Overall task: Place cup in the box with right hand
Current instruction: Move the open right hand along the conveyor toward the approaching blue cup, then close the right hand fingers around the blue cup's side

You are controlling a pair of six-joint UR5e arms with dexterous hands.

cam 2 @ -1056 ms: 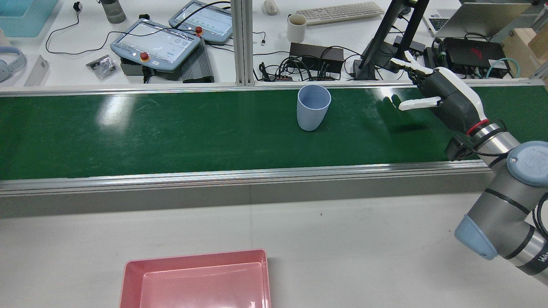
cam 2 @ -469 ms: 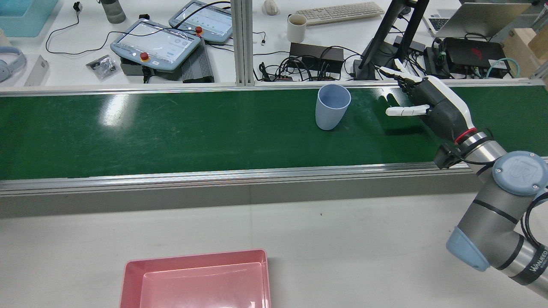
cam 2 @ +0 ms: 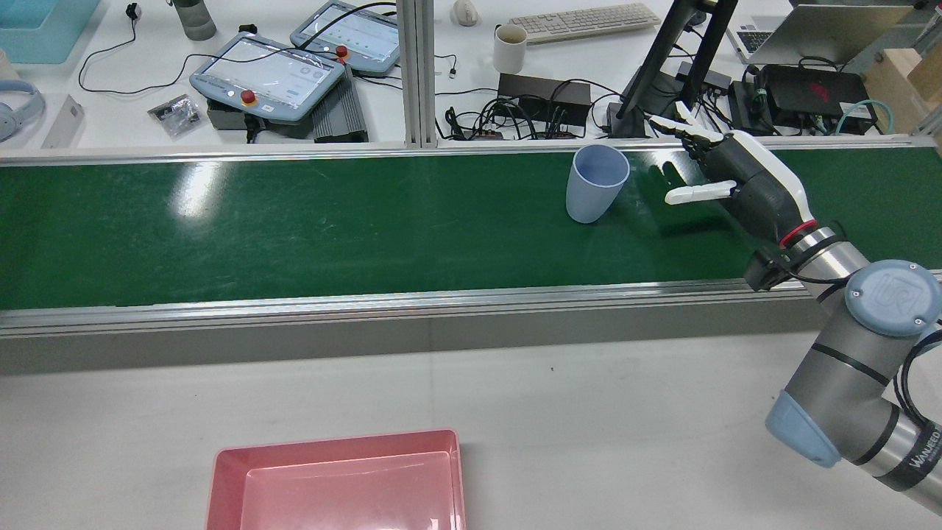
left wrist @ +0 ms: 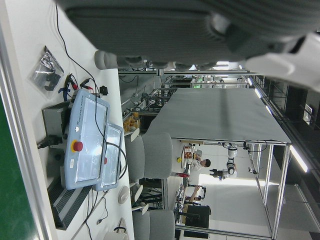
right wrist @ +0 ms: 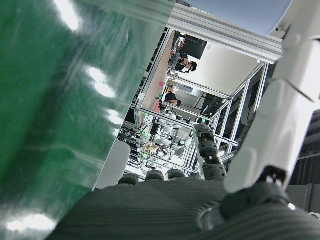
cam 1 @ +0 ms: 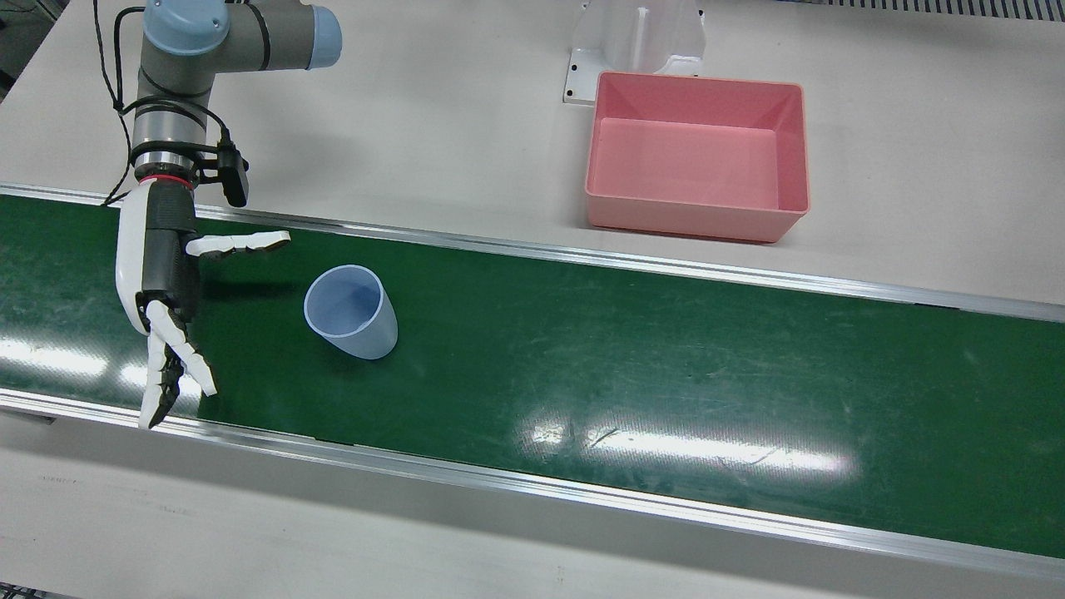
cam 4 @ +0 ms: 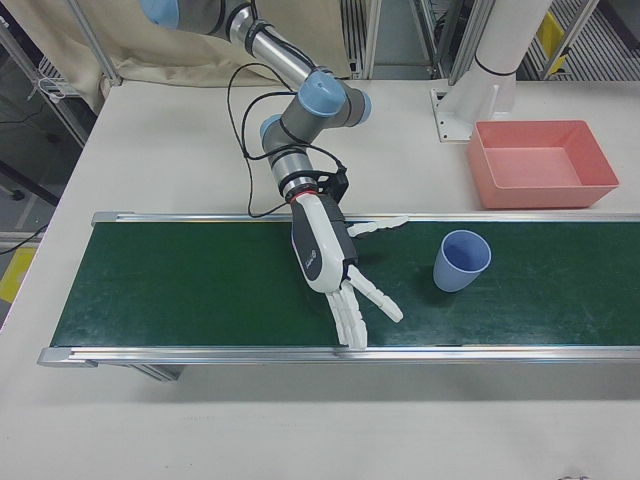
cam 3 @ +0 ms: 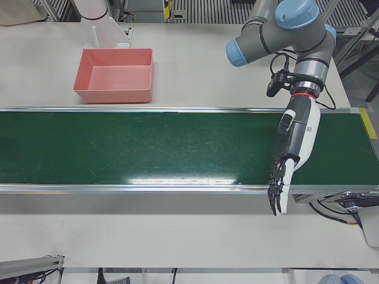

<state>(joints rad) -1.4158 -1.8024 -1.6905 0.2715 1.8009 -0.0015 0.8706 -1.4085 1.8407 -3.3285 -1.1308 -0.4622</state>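
A pale blue cup (cam 2: 596,182) stands upright on the green belt (cam 2: 294,228), open end up; it also shows in the front view (cam 1: 349,312) and right-front view (cam 4: 460,260). My right hand (cam 2: 736,177) hovers just to the right of it in the rear view, open, fingers spread, thumb pointing at the cup across a small gap. The same hand (cam 1: 162,274) sits left of the cup in the front view. The pink box (cam 1: 695,218) rests empty on the white table beyond the belt. My left hand (cam 3: 296,139) is open over the belt's far end, holding nothing.
Aluminium rails (cam 2: 441,302) border the belt on both sides. Behind the belt in the rear view lie teach pendants (cam 2: 268,73), a white mug (cam 2: 509,48), cables and a monitor stand (cam 2: 662,66). A white pedestal (cam 1: 636,37) stands behind the box.
The cup has travelled to the right along the belt, closing on my right hand. The right hand dropped lower and edged left early on, then stayed almost still, open.
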